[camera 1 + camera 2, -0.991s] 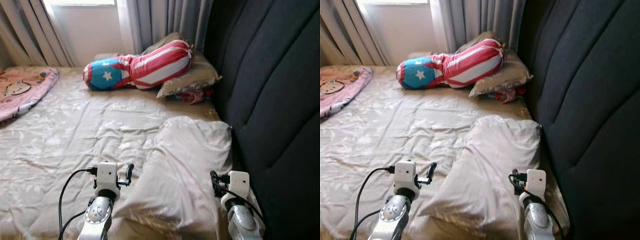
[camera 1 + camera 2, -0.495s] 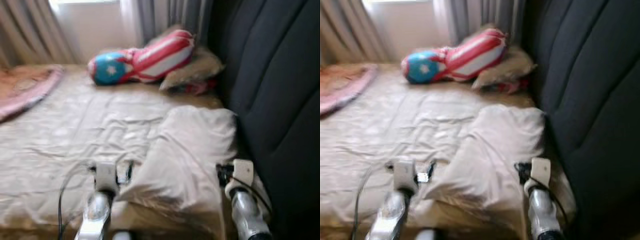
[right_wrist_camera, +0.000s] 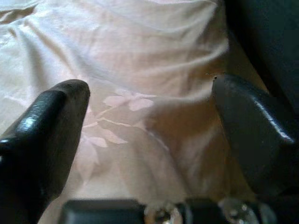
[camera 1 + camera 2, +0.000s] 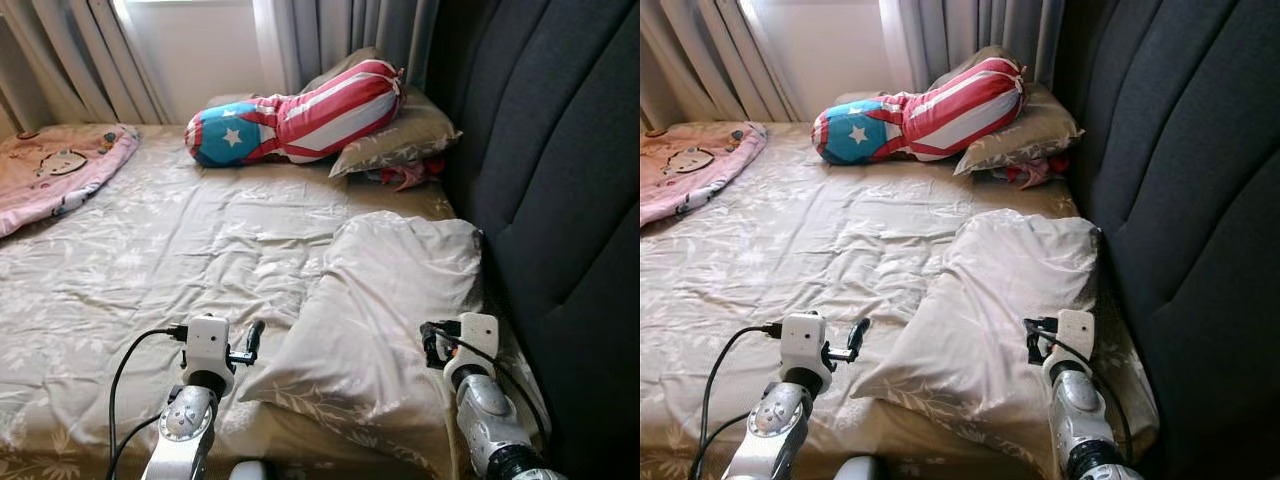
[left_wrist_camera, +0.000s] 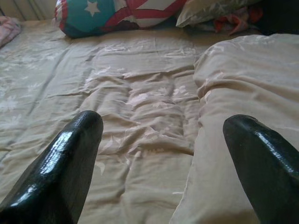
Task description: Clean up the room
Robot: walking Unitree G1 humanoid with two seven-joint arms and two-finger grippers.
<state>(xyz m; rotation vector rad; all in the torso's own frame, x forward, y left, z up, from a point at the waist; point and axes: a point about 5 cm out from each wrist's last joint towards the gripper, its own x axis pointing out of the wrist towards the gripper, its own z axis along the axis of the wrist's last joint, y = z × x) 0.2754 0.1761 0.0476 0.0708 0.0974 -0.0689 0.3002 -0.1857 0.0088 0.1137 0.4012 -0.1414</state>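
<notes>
Red cloth (image 4: 405, 177) mostly hidden beneath the far pillow (image 4: 400, 140); pink blanket (image 4: 55, 175) cut off at the left edge; headboard (image 4: 560, 170) cut off at right.

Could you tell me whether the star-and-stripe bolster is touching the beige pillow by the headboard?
Touching. In the left eye view, the bolster lies with its striped end resting on the beige pillow, no gap visible.

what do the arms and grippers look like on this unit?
Silver metal arms, each ending in a white boxy wrist module. Left gripper and right gripper have long glossy black fingers with rounded tips. A black cable loops from the left module.
</notes>
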